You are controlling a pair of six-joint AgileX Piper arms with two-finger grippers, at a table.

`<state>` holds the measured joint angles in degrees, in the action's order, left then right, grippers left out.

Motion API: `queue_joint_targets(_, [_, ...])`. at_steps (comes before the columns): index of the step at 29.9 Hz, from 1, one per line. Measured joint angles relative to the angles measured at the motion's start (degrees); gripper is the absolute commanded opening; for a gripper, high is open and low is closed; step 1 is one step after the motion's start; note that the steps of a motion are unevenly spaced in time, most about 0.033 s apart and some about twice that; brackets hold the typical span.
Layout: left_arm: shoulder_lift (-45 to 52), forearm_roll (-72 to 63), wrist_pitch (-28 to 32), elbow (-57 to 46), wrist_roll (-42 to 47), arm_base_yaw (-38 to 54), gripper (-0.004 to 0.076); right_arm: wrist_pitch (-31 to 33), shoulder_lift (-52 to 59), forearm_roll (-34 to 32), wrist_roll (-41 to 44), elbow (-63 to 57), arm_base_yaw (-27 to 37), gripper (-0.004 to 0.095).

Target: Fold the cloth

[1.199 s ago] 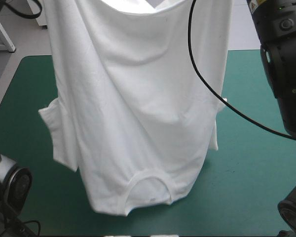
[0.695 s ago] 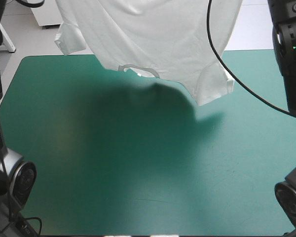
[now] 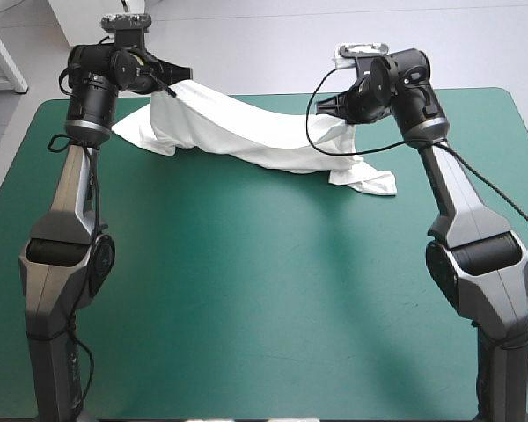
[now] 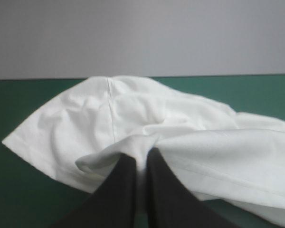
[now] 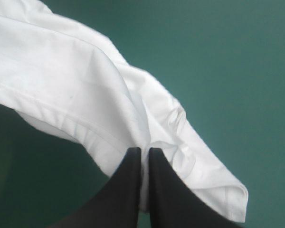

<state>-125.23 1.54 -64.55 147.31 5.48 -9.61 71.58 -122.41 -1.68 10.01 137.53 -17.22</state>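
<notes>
Strung low across the far part of the table with the teal-green cover (image 3: 264, 299): a white short-sleeved cloth T-shirt (image 3: 246, 132), sagging onto the table mid-span (a sleeve trailing toward the table's right edge). Held above the table at either end: left gripper (image 4: 141, 154) all but closed on a fold, right gripper (image 5: 143, 151) likewise nipped onto cloth. Plenty of bare cover toward the table's near edge and both sides.
</notes>
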Motion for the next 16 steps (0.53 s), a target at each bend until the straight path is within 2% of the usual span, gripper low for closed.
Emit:
queue_joint_targets(4, [1.04,-0.25,0.62,-5.39,0.24,0.00,-0.0009,-0.21,0.39,1.06,-1.43,-7.31,0.00,-0.0019])
queue_joint_targets(7, [3.37,-1.54,2.83,-13.05,0.25,0.00,-0.0009,-2.29,2.13,1.68,-1.95,-15.12,0.00,-0.0019])
queue_joint_targets(10, [8.71,-1.95,9.79,-27.75,0.89,0.00,-0.0009,-6.13,6.48,1.99,-1.95,-23.91,-0.05,-0.0019])
queue_joint_targets(12, [14.68,-1.95,16.99,-40.67,2.19,0.00,-0.0009,-9.50,10.41,1.99,-1.79,-31.45,-0.05,-0.0019])
queue_joint_targets(16, [27.73,-1.95,26.64,-63.65,2.95,0.00,-0.0009,-15.33,17.75,3.85,-1.12,-47.39,-0.05,-0.0019])
